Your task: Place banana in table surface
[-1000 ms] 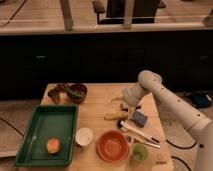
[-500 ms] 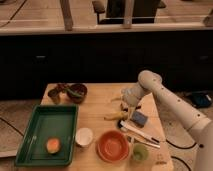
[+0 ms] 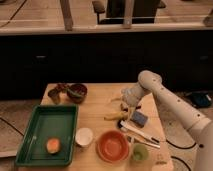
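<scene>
The banana [image 3: 115, 116] lies on the light tan table surface [image 3: 100, 107], right of the middle. My gripper [image 3: 127, 104] hangs just above and to the right of the banana, close to it. I cannot tell whether it touches the banana. The white arm [image 3: 170, 102] reaches in from the right edge of the view.
A green tray [image 3: 35, 142] at front left holds an orange fruit [image 3: 52, 145]. A white cup [image 3: 84, 136], an orange bowl [image 3: 112, 145] and a green cup [image 3: 140, 151] stand along the front. A blue sponge [image 3: 138, 118] and utensils [image 3: 142, 136] lie by the banana. A dark bowl [image 3: 77, 92] stands at back left.
</scene>
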